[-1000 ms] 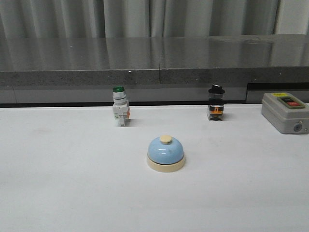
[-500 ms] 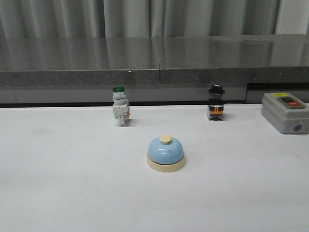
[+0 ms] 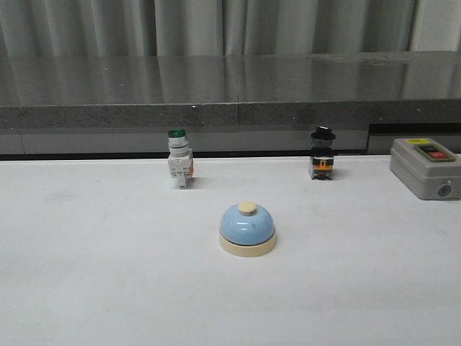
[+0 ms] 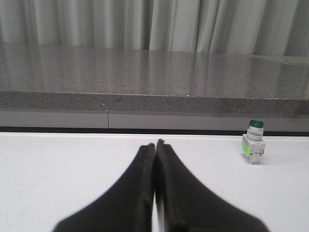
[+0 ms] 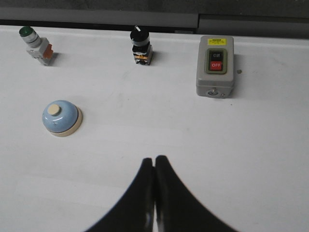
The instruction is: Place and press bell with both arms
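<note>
Front camera first: I see the bell (image 3: 247, 229) sitting upright on the white table (image 3: 94, 274), roughly at the middle of the surface, its light-blue dome on the cream base and the cream button on top. Behind it and to the left stands the green-capped switch (image 3: 179, 158), and behind it to the right the black-capped switch (image 3: 322, 153), both near the back edge of the table and well apart from the bell. At the far right rests a grey control box (image 3: 424, 168) with its buttons on top. A grey stone ledge (image 3: 230, 94) runs along the back with a pale curtain (image 3: 216, 27) above it, and neither arm shows in this view. On my left wrist camera, the left gripper (image 4: 155, 145) has its two dark fingers pressed together, tips touching, with nothing between them, held over bare table; the green-capped switch (image 4: 254, 148) stands off to one side near the ledge, and I cannot see the bell from here. On my right wrist camera, the right gripper (image 5: 154, 160) is likewise closed tight on nothing, above the table. From this camera the bell (image 5: 61, 118) lies well apart from the fingertips, with the green-capped switch (image 5: 35, 44), the black-capped switch (image 5: 140, 46) and the control box (image 5: 215, 65) lined up beyond it.
</note>
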`<state>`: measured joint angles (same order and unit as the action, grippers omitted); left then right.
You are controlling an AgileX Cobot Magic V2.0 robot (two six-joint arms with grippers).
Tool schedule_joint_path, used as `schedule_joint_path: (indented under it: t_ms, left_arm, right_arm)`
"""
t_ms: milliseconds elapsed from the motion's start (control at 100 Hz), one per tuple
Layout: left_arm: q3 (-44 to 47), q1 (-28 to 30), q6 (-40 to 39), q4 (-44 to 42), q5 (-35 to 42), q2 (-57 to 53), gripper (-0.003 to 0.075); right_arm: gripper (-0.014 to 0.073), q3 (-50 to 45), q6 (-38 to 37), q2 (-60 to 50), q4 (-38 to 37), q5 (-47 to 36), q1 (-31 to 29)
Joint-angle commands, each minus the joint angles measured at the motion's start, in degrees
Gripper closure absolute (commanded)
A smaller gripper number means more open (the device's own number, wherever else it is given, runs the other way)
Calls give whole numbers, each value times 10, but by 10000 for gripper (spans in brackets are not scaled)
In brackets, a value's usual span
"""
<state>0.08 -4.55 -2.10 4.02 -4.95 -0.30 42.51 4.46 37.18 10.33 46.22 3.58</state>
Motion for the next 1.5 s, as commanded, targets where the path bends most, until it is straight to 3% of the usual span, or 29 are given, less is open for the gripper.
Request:
schedule_joint_path:
  t_ms: [0,340,950,1490]
  left_arm:
    - [23,2,-4,5,49,-17,741]
    - [23,2,-4,5,49,-17,741]
    - [23,2,-4,5,49,-17,741]
    - [23,2,-4,5,49,-17,741]
  right_arm:
    - [654,21,6,22,21,-41,-2]
    - [654,66,30,141,43,0,10]
    - [654,269,34,468,43,7,204]
    - [654,401,34,657,43,9,267]
